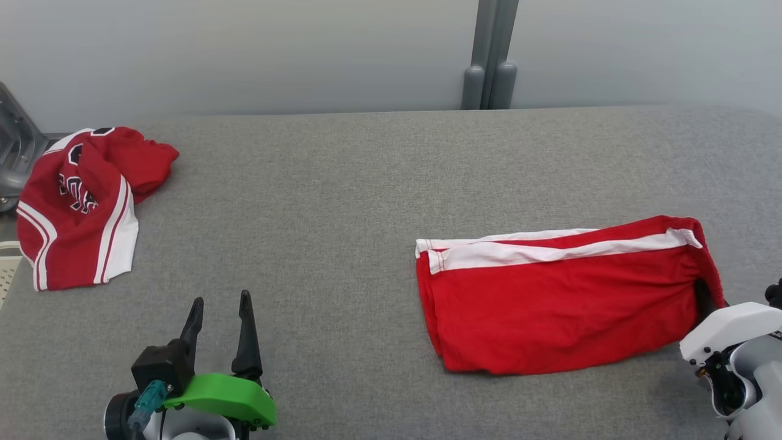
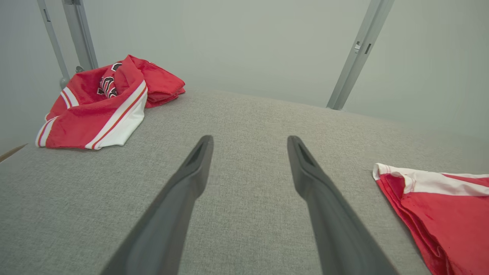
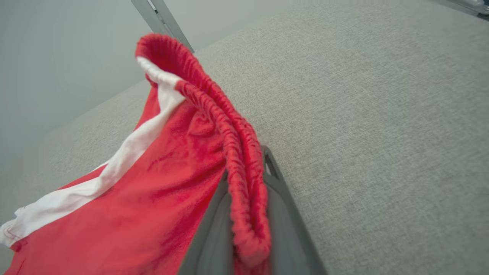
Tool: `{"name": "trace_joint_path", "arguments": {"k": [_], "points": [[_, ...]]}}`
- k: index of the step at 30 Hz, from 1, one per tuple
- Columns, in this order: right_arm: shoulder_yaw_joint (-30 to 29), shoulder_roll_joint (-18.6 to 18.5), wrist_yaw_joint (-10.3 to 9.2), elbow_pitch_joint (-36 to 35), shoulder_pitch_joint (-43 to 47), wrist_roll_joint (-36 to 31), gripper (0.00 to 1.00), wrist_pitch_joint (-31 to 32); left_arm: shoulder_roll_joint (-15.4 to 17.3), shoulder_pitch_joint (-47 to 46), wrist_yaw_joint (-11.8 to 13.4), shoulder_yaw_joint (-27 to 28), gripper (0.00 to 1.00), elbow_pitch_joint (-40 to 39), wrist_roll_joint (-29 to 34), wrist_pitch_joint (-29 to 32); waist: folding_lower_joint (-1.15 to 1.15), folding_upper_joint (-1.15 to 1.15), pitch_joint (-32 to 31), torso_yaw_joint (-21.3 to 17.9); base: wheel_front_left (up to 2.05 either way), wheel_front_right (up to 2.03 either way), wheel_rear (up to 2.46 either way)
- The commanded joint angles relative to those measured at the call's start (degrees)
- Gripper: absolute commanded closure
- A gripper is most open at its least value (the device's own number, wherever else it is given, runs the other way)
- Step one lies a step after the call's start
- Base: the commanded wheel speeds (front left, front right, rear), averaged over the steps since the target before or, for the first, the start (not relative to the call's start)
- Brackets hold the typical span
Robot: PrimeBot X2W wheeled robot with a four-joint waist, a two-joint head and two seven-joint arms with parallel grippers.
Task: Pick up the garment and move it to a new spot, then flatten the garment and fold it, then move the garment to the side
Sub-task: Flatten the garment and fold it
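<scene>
One end of the shorts (image 1: 550,299), the waistband (image 3: 214,103), is pinched by the right gripper (image 3: 246,172); their long axis points toward the spread, empty left gripper (image 1: 221,299).

Red garment (image 1: 562,293) with white side stripe lies folded flat at four o'clock on the tabletop (image 1: 342,214), gathered waistband toward three o'clock.

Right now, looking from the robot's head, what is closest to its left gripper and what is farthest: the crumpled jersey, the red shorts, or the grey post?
From the left gripper:
1. The crumpled jersey, at the table's left edge.
2. The red shorts, lying to the right.
3. The grey post, behind the table's far edge.
</scene>
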Motion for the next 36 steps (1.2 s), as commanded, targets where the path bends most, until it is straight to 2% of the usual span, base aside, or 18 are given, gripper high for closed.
{"name": "trace_joint_path", "arguments": {"k": [1,6,16,27,31,36], "points": [[-0.3,0.1,0.0,-0.5,0.7,-0.6,1.0,0.4,-0.1,1.0,-0.2,-0.1,0.0,-0.1,0.5,0.0,0.0,0.0,-0.3,-0.5,0.0,0.0,0.0],[-1.7,-0.1,0.0,-2.2,1.2,-1.4,1.0,2.1,-0.3,1.2,-0.4,-0.4,0.0,0.0,0.7,0.0,0.0,0.0,-0.8,-1.3,0.0,0.0,0.0],[-0.1,5.5,0.01,-12.6,4.4,-2.5,1.0,8.6,0.0,1.0,-0.6,-1.0,0.0,0.1,0.7,0.1,0.0,0.0,-2.1,-1.1,0.0,0.0,0.0],[-0.2,13.1,0.01,-27.8,8.5,-9.9,1.0,16.5,0.2,0.9,-0.6,-2.0,0.0,-0.6,0.3,0.6,0.0,0.0,-2.7,0.9,0.0,0.0,0.0],[2.0,14.2,0.01,-27.7,8.2,-13.4,1.0,18.2,0.1,0.1,-0.7,-2.3,0.0,-0.9,0.1,0.7,0.0,0.0,-2.5,2.3,0.0,0.0,0.0],[7.1,14.2,0.01,-24.5,6.5,-10.6,1.0,17.2,-0.2,-0.7,-0.7,-2.7,0.0,-1.1,0.1,0.7,0.0,0.0,-2.1,3.8,0.0,0.0,0.0]]}}
